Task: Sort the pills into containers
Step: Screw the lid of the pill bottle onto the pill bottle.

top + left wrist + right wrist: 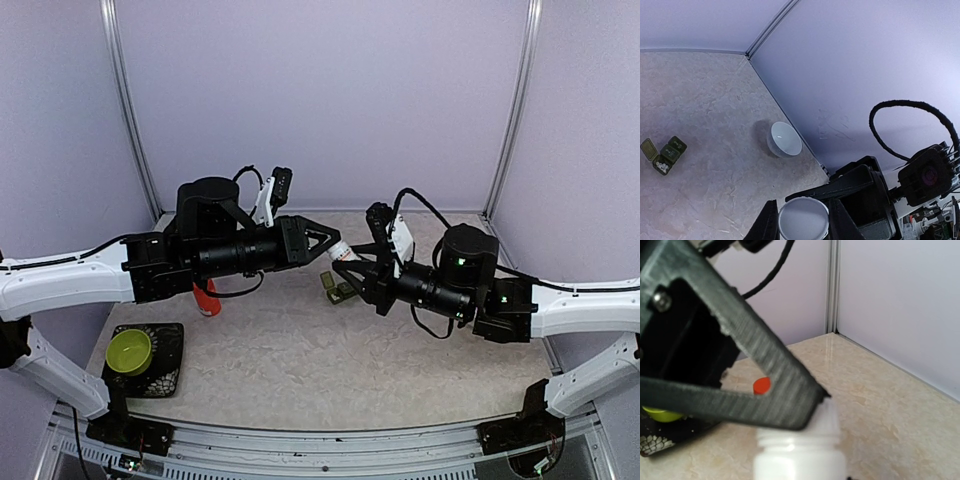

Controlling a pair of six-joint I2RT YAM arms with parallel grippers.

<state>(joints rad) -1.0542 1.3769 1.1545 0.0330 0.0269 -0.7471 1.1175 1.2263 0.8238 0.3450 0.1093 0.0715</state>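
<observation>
The containers (664, 155) are a small dark green pill box with one lid up, and whitish pills (662, 165) lie in one cell. In the top view the containers (338, 287) sit on the table under the two grippers. My right gripper (354, 264) is shut on a small white bottle (800, 457) and holds it above the table. My left gripper (803, 222) has its fingers against both sides of the bottle's white cap (803, 218). In the right wrist view the left gripper's dark fingers (770, 375) cover most of the cap (829, 415).
A white bowl (785, 139) stands by the right wall. A lime-green bowl (129, 351) rests on a black tray (168, 368) at the front left. A red bottle (207, 298) stands under the left arm. Walls close the table on three sides.
</observation>
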